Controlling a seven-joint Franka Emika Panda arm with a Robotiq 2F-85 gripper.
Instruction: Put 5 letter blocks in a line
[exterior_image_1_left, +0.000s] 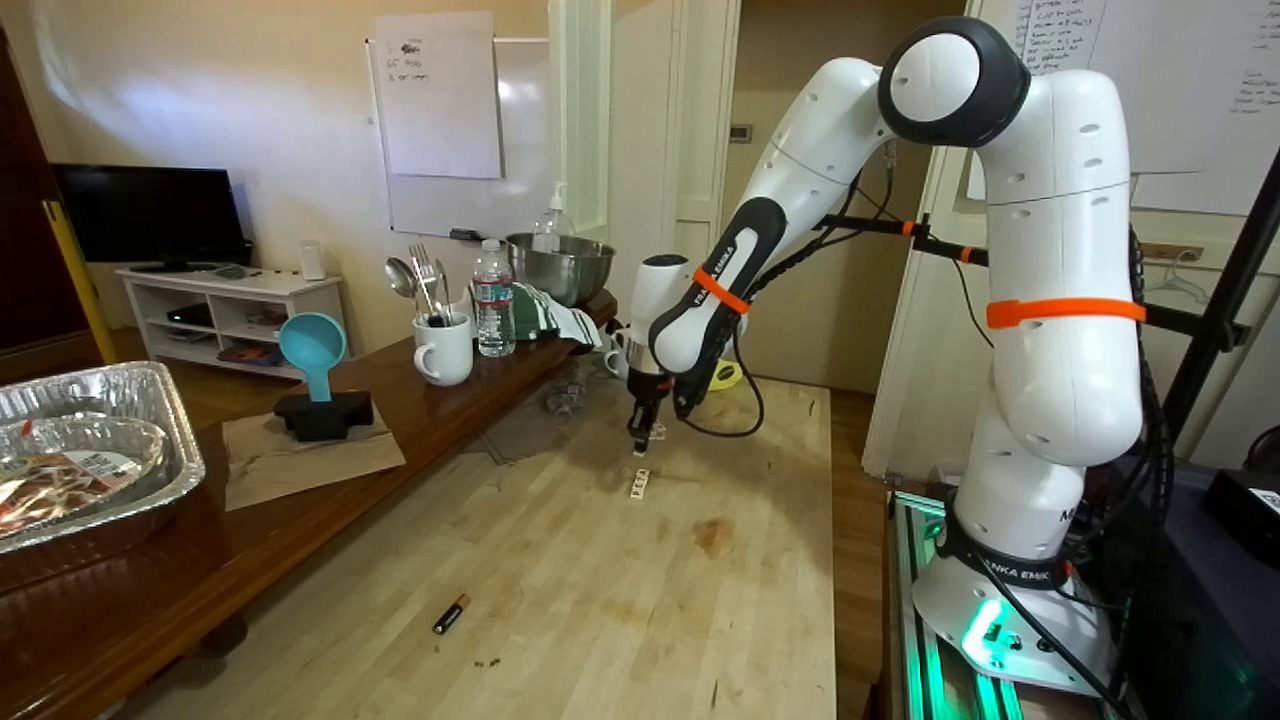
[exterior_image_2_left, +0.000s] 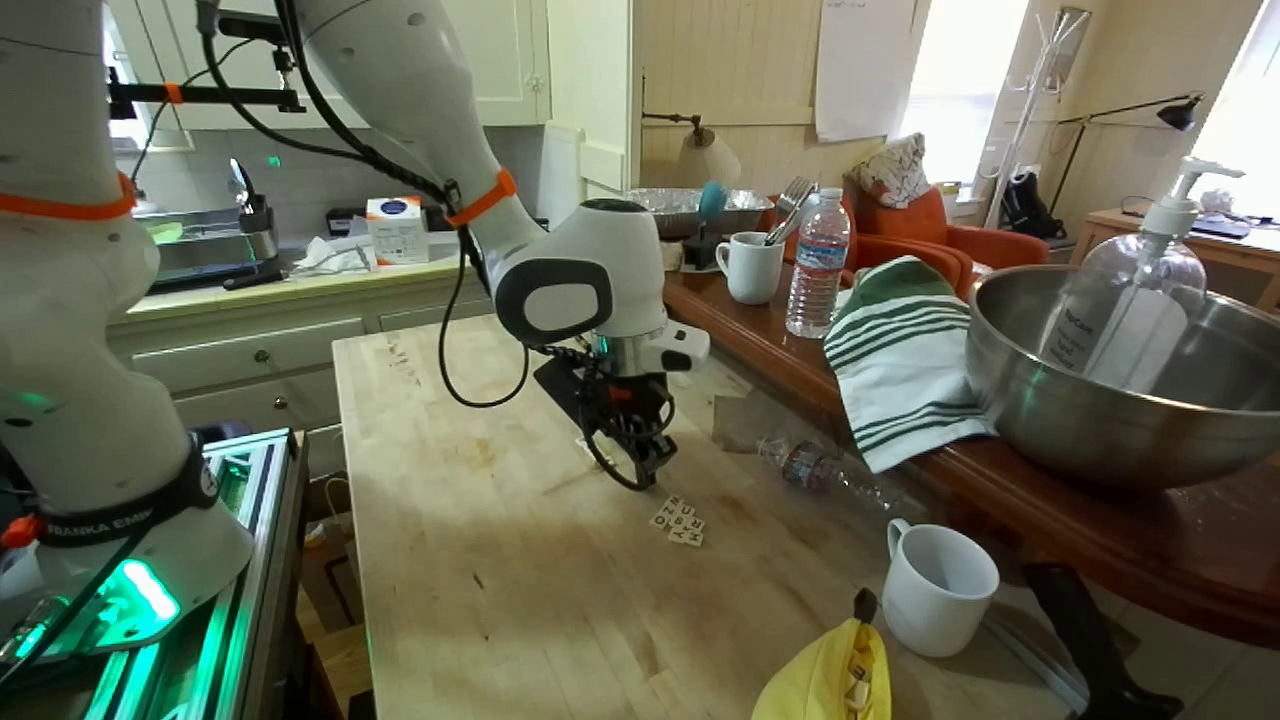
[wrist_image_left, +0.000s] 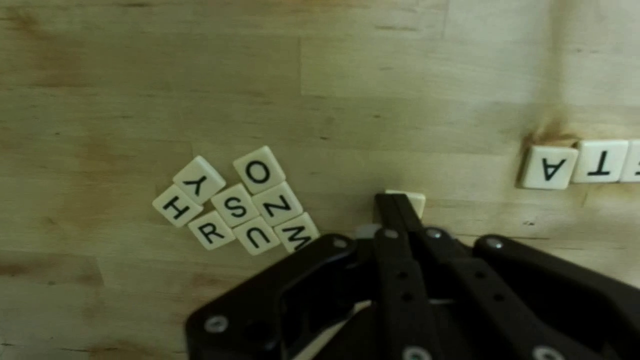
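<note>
– Gripper (wrist_image_left: 393, 198) status?
– Low at the table (exterior_image_2_left: 520, 620), jaws clenched together in the wrist view. A loose block (wrist_image_left: 416, 202) pokes out from behind them, mostly hidden; can't tell if they touch it
– Other blocks?
– 8 letter blocks (wrist_image_left: 235, 206) in a messy bunch, flat & face up, left side of same view, incl. O, S, R & H. Right side: A block (wrist_image_left: 549, 167) & T block (wrist_image_left: 601, 161) in a row, just beside each other, w/ a third block (wrist_image_left: 632, 162) next to the T, cut off at the view's edge. Loose one's btwn bunch & row
– What else is on there?
– In an exterior view, a battery (exterior_image_1_left: 451, 613) lies on the table, well apart from the row. Also in an exterior view, a white mug (exterior_image_2_left: 937, 590) & a clear plastic bottle (exterior_image_2_left: 808, 466) on its side, both nr the brown counter (exterior_image_2_left: 1090, 520)
</note>
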